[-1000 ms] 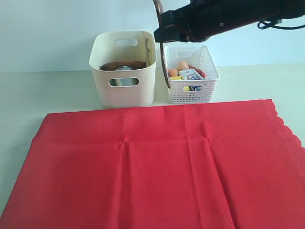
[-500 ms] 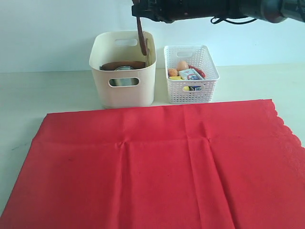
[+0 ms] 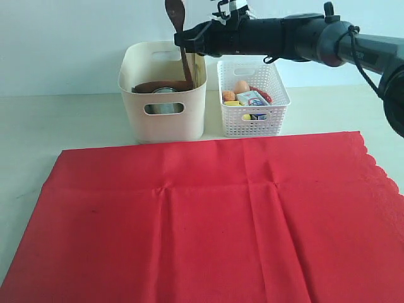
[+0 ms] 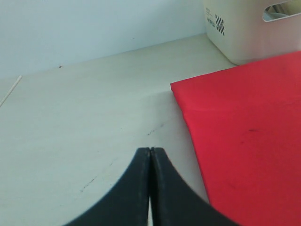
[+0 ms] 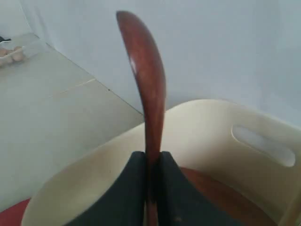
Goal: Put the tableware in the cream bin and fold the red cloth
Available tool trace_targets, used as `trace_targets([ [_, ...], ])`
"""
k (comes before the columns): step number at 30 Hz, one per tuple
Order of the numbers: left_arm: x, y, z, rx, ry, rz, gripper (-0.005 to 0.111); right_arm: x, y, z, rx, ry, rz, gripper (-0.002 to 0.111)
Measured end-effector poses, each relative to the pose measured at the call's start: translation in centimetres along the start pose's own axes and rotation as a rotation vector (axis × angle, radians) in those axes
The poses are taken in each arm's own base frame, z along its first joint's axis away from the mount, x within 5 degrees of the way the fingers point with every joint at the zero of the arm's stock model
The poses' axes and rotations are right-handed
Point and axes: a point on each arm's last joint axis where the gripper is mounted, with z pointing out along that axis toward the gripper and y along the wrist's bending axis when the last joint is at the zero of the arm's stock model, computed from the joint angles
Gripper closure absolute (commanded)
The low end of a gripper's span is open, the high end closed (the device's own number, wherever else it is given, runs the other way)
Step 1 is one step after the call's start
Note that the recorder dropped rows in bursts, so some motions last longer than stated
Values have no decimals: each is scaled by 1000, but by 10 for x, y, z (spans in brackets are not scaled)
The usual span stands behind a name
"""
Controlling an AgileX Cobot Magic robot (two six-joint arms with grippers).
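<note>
My right gripper (image 3: 190, 40) is shut on the dark wooden spoon (image 3: 177, 16), reaching in from the right over the cream bin (image 3: 163, 120). The spoon (image 5: 144, 70) stands nearly upright, bowl end up, between the fingers of that gripper (image 5: 151, 157); its lower end dips inside the bin's rim (image 5: 212, 109). A brown plate (image 3: 161, 86) and a steel cup (image 3: 166, 91) lie in the bin. The red cloth (image 3: 208, 214) is spread flat in front, scalloped edge on the right. My left gripper (image 4: 150, 150) is shut and empty over bare table beside the cloth's corner (image 4: 244, 136).
A white lattice basket (image 3: 254, 123) holding an egg and other food stands right of the bin. A pale wall runs behind both. In the left wrist view a corner of the bin (image 4: 249, 33) touches the cloth's far edge.
The right arm has swung left from above the lattice basket to above the cream bin. The spoon has moved left with it, and its lower end now sits inside the bin.
</note>
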Motion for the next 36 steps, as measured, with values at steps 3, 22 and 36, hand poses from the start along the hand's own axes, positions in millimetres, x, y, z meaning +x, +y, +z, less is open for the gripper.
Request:
trace_targets([
  [3, 0, 0, 0, 0, 0, 0, 107, 12, -4, 3, 0, 25, 3, 89],
  [22, 0, 0, 0, 0, 0, 0, 107, -28, 0, -43, 151, 309, 90, 69],
  [36, 0, 0, 0, 0, 0, 0, 107, -104, 52, -126, 360, 554, 197, 105],
])
